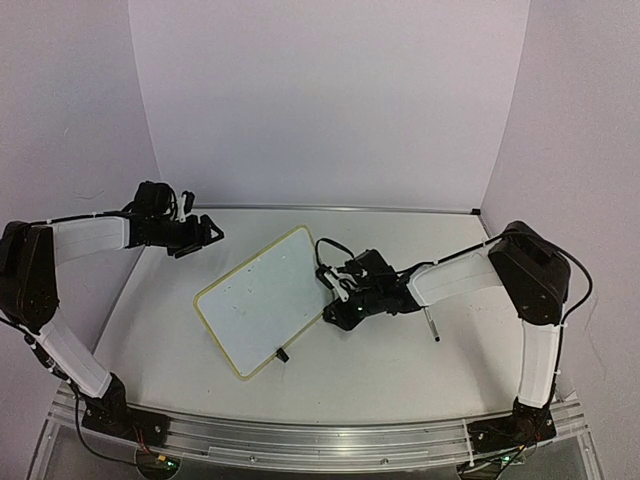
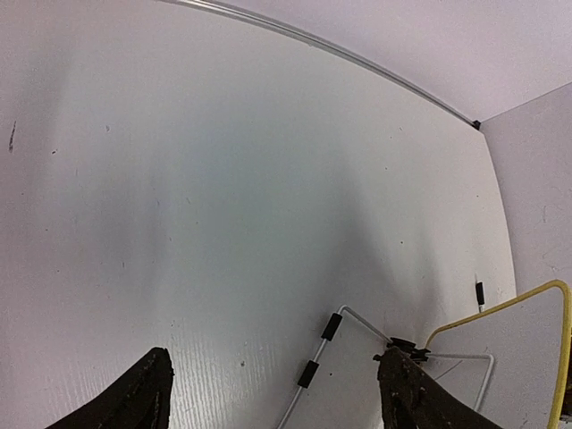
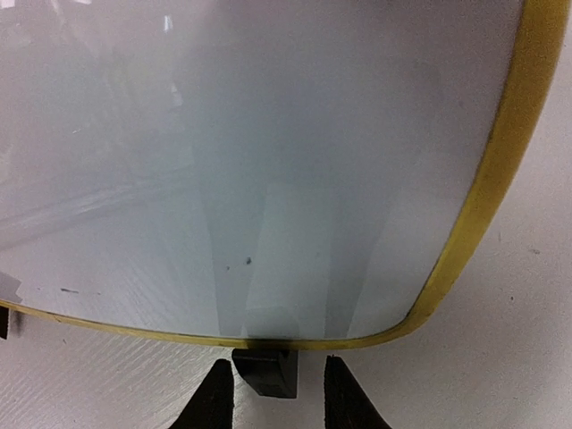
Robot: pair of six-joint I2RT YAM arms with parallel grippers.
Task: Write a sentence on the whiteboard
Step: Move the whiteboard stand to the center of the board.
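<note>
The whiteboard [image 1: 262,300] lies tilted on the table, white with a pale yellow rim [image 3: 500,170]. Its face is blank and no sentence is in view. In the right wrist view a black clip foot [image 3: 265,371] on the board's near rim sits between the fingers of my right gripper [image 3: 280,402]. The jaws are narrowly open, with a gap on the right side of the foot. From above, the right gripper [image 1: 334,296] is at the board's right edge. My left gripper [image 1: 208,236] hangs wide open and empty beyond the board's far left corner. The board's wire stand [image 2: 326,353] lies below it.
A thin marker [image 1: 432,326] lies on the table under the right forearm. A second clip foot [image 1: 281,353] sticks out of the board's near edge. Lilac walls close the table at the back and sides, and a metal rail [image 1: 300,440] runs along the front.
</note>
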